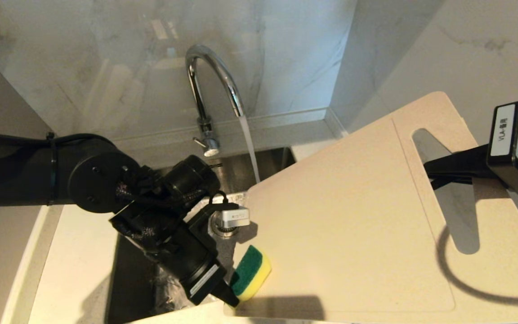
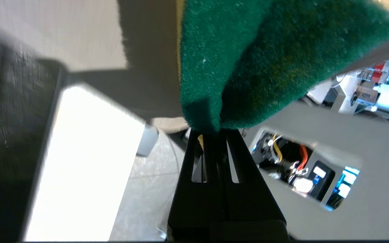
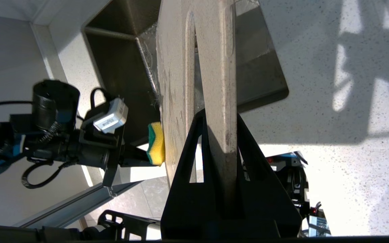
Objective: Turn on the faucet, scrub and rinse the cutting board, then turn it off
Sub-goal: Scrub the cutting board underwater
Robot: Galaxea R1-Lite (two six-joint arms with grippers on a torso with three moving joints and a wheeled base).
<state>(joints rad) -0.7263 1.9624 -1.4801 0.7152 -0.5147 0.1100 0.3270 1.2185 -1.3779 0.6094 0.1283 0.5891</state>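
Note:
The chrome faucet (image 1: 214, 81) is running; a stream of water (image 1: 251, 150) falls from its spout past the far corner of the cutting board (image 1: 353, 216). The cream board hangs tilted over the sink, and my right gripper (image 1: 430, 173) is shut on the bar beside its handle slot. The right wrist view shows that bar (image 3: 218, 67) clamped between the gripper (image 3: 219, 118). My left gripper (image 1: 231, 294) is shut on a green-and-yellow sponge (image 1: 252, 271), whose yellow side (image 3: 157, 143) presses the board's face near its lower left corner. The sponge's green side (image 2: 248, 60) fills the left wrist view above that gripper (image 2: 214, 132).
The steel sink basin (image 1: 135, 274) lies below the board and my left arm. White speckled counter (image 1: 74, 270) borders it on the left, and marble wall stands behind the faucet. The faucet's small lever (image 1: 208, 145) sticks out at its base.

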